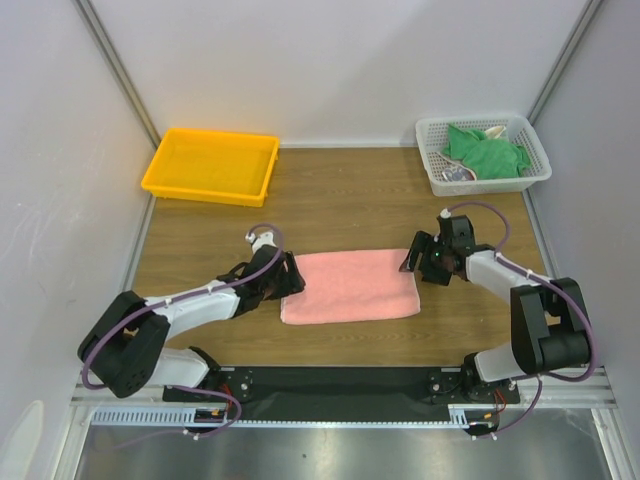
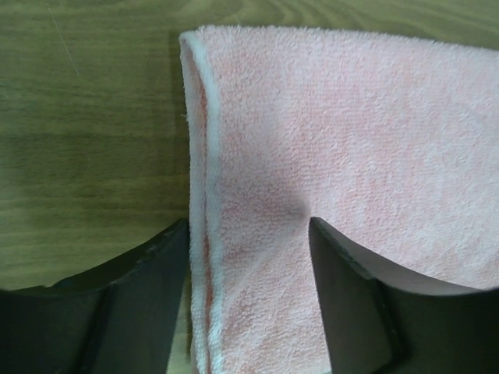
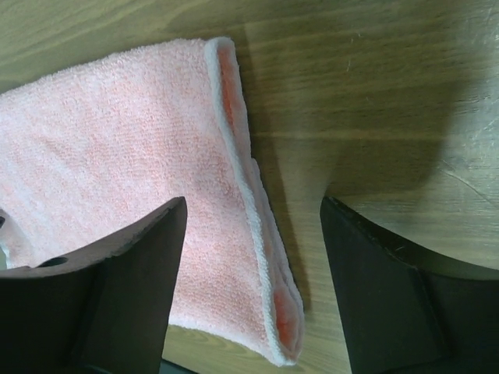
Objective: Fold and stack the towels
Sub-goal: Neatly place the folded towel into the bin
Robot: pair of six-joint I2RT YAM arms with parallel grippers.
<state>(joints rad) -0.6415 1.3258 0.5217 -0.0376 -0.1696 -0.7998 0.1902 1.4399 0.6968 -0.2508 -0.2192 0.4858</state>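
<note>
Centrally, the folded salmon-pink towel [image 1: 350, 285] lies flat on the desk [image 1: 340, 195]. The left tool [image 1: 293, 277] and right tool [image 1: 410, 262] are spread, each straddling a short edge. The green towel [image 1: 485, 150] sits in the white basket [image 1: 537, 145].

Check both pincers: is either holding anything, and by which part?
Nothing is held. The left pincer and the right pincer both stand open, each straddling one short end of the pink towel, which lies flat on the table.
</note>
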